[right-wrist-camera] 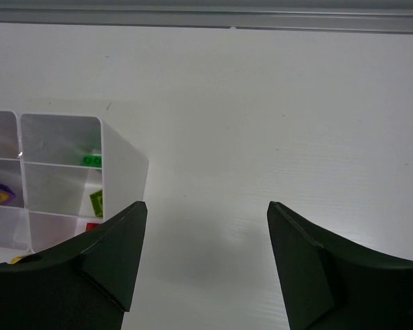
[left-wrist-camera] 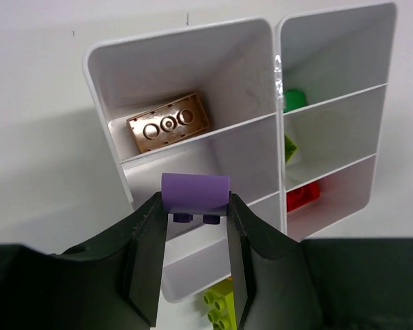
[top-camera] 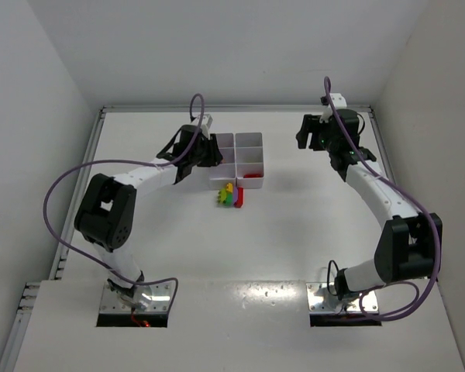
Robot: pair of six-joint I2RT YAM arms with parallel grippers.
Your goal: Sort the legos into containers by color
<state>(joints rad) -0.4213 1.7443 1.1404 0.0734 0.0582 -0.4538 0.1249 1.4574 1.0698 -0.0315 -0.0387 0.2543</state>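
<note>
**Tray** (top-camera: 238,148): white, six square compartments in two columns of three. It stands on the table (top-camera: 294,232), far of centre and closer to the left arm.

**Contents, left column**
- Far compartment: one brown-orange brick (left-wrist-camera: 168,124), lying studs down.
- Middle compartment: floor shows white and bare where it is visible, with the held brick directly above it.
- Near compartment: mostly hidden behind the claw fingers, so its contents cannot be told.

**Contents, right column**
- Far compartment: one green brick (left-wrist-camera: 294,100).
- Middle compartment: one yellow-green brick (left-wrist-camera: 289,148), mostly cut off by the dividing wall.
- Near compartment: one red brick (left-wrist-camera: 303,196).

**Loose legos** (top-camera: 231,195): a small cluster of yellow, green and red pieces on the table, just beside the tray's near edge. From the left wrist view, a lime brick (left-wrist-camera: 219,306) shows below the tray's near wall.

**Left claw** (left-wrist-camera: 195,206): narrow, clamped on a purple brick (left-wrist-camera: 195,188) with both fingers against the brick's sides and its studs facing down. It hangs over the tray's left column.

**Right claw** (right-wrist-camera: 206,261): spread wide and holding nothing. It hangs over bare table to the right of the tray, well apart from it.
</note>
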